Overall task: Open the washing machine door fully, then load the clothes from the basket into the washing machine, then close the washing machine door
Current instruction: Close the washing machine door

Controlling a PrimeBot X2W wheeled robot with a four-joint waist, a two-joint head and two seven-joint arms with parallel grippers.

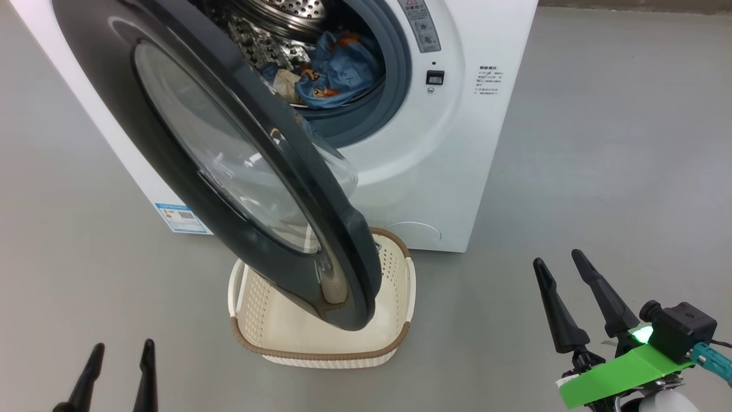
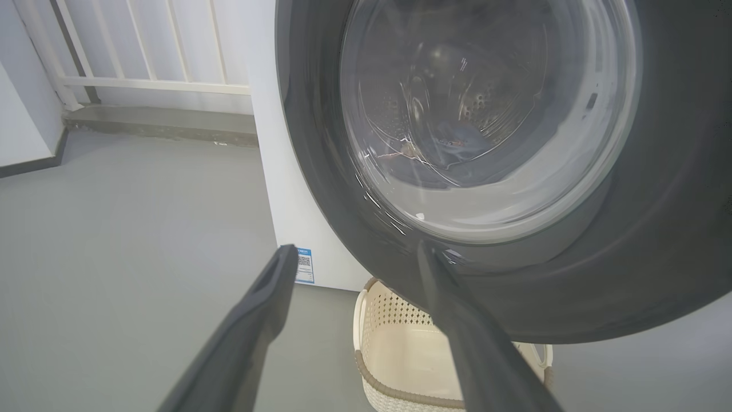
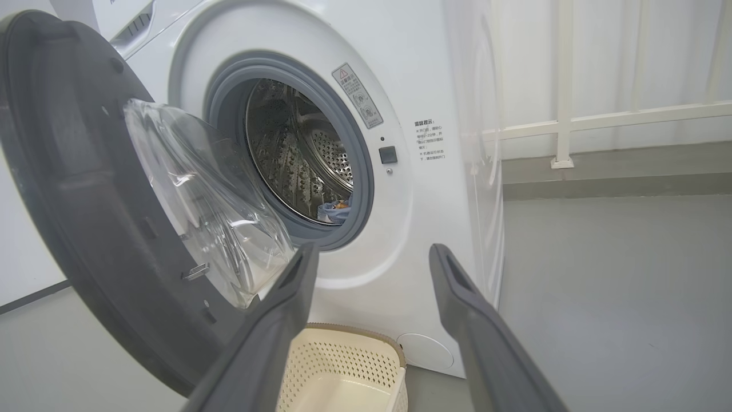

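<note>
Both claws: left claw (image 1: pixel 124 345) and right claw (image 1: pixel 557 258) gape, empty.
Load: clothes (image 1: pixel 337 71) lie in the washing machine (image 1: pixel 452 149) drum (image 1: pixel 251 34); basket (image 1: pixel 320 350) on the floor (image 1: pixel 600 171) looks empty.
Next: washing machine door (image 1: pixel 108 80) stands ajar over the basket; push its outer black rim steadily until it latches.

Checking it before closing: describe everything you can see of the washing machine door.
The washing machine door is round, with a wide glossy black rim and a clear glass bowl centre bulging inward. Its inner face looks matt grey plastic, with a small metal catch near the free edge. It stands open, hinged on its left in the head view, its lower edge hanging above the cream basket, apparently not touching it.
</note>
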